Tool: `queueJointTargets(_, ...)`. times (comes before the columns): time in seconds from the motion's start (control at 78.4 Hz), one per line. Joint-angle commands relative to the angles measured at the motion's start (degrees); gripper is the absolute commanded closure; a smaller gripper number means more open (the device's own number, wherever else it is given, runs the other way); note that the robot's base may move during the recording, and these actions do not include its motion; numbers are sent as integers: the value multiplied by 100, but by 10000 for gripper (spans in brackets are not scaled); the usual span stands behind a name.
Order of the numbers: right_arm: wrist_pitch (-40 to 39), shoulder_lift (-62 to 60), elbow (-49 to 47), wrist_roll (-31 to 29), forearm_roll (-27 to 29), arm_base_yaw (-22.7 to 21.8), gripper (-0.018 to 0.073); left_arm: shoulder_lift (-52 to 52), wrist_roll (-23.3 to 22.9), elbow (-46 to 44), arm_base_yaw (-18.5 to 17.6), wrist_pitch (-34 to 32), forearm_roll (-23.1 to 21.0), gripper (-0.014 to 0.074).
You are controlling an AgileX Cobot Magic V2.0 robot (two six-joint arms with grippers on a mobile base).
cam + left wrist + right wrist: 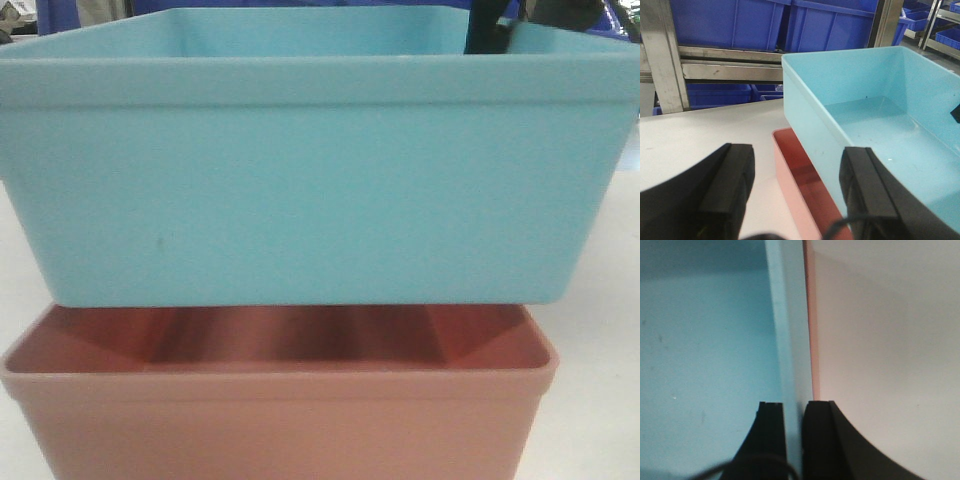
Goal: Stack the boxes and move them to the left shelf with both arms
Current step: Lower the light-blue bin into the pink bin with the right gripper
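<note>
Blue tub [300, 190] hangs over the pink tub [280, 420], base approx level w/ the pink rim, so the pink inside shows under it in the front view. Can't tell if the two touch. Blue one is shifted sideways: in the left wrist view a strip of the pink tub's opening shows beside the blue wall. Pink tub sits on the white worktop [600, 400], w/ bare top visible past both its ends.

R gripper [792, 407] is clamped on the blue tub's side wall at the rim, one finger inside, one outside, wall pinched between them. The pink rim runs just beside that wall.

L gripper [795, 192] is spread wide, gripping nothing. One finger is over bare worktop, the other in front of the blue tub's inside, w/ the blue wall & pink rim between them.

Shelf [730, 70], steel bars & an upright, stands beyond the worktop's far edge, w/ dark blue crates [730, 22] behind the bars.
</note>
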Motion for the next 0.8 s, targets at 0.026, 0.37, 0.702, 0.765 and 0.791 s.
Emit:
queueJointTargets(0.026,-448,-148,-178,75,150,75,504,7,18,-166,-45,-453,-60,295)
queueJointTargets(0.37,-777,-95,341,76,150,81,504,7,18,-166,-45,-453,-60,295)
queueJointTargets(0.702,-1019,-95,569,58,150,86,504,7,18,-166,-45,-453,-60,295)
queueJointTargets(0.765,-1031,-95,569,33,150,86,504,7,18,-166,-45,-453,-60,295)
queueJointTargets(0.791,-1031,-95,569,33,150,86,504,7,18,-166,-45,-453,-60,295)
